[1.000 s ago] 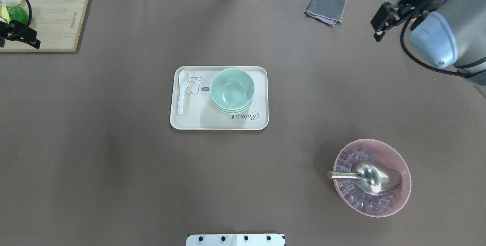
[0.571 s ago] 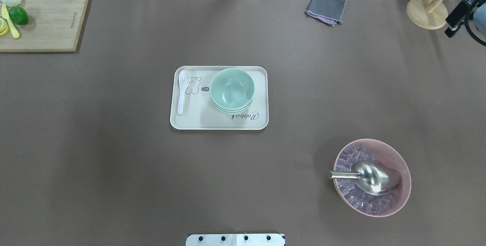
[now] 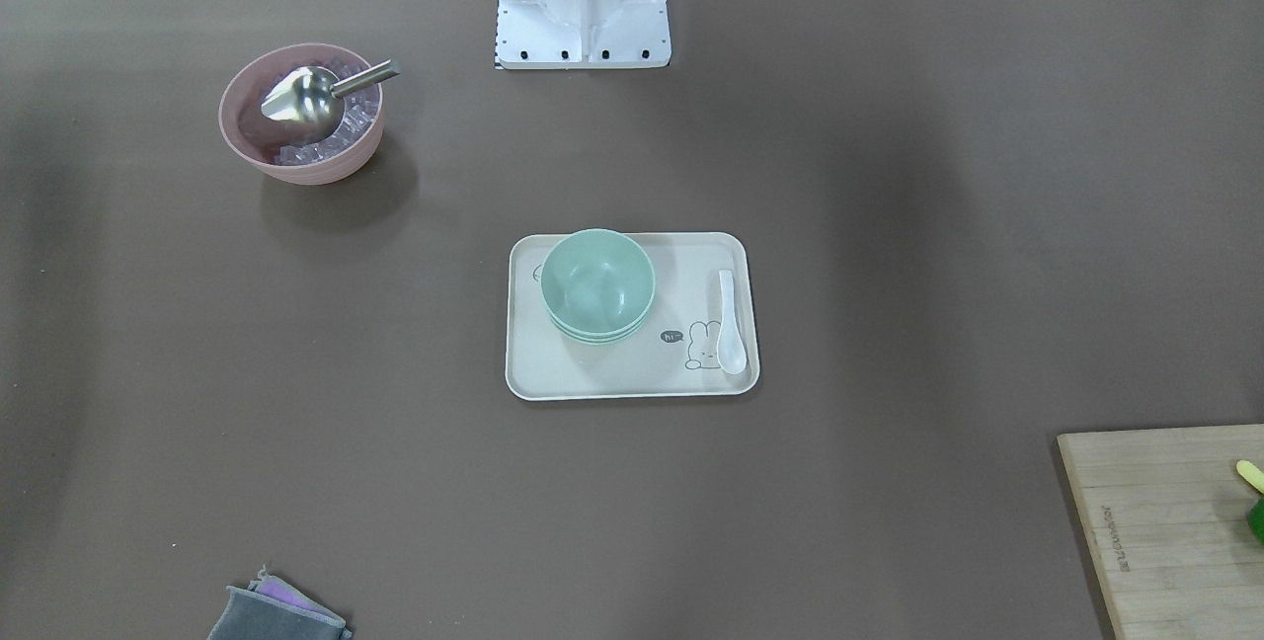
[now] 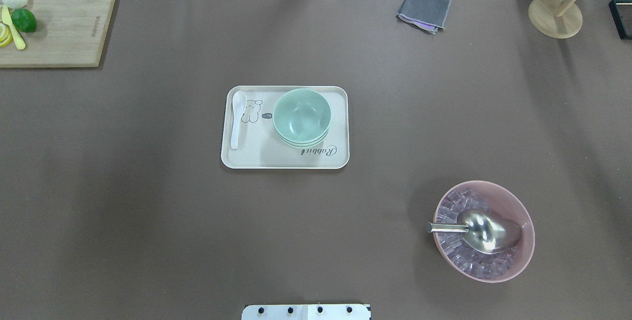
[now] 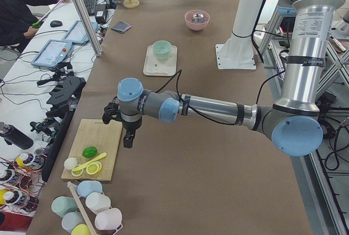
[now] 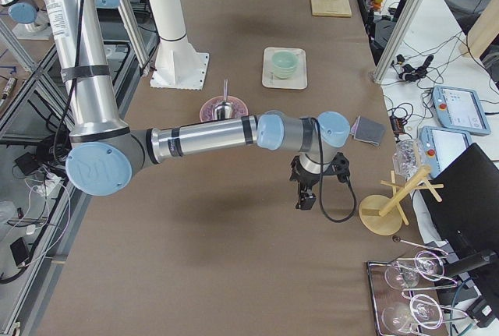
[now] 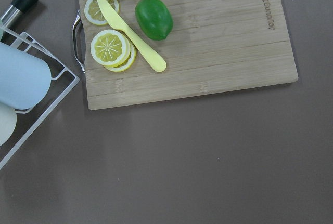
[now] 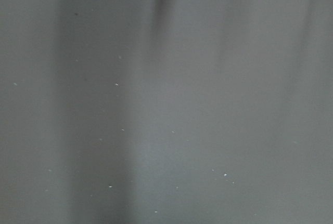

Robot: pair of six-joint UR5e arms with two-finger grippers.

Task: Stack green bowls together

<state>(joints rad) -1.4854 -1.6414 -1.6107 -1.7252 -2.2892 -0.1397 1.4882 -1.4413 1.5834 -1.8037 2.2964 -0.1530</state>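
The green bowls (image 4: 301,117) sit nested in one stack on the right half of a cream tray (image 4: 256,157), also seen as the bowls (image 3: 597,286) in the front-facing view. No gripper is near them. The left gripper (image 5: 128,137) hangs over the table beside a wooden cutting board (image 5: 95,148), far from the tray. The right gripper (image 6: 302,198) hangs above the table near a wooden stand (image 6: 386,211). Each gripper shows only in a side view, so I cannot tell whether either is open or shut.
A white spoon (image 4: 237,118) lies on the tray's left side. A pink bowl (image 4: 518,206) with ice and a metal scoop (image 4: 481,231) stands front right. A grey cloth (image 4: 423,9) lies at the back. The cutting board (image 4: 64,28) holds a lime and lemon slices.
The right arm has swung out of the overhead view to the right, uncovering the wooden stand. The left gripper has left that view's left edge. The bowl stack has not moved.
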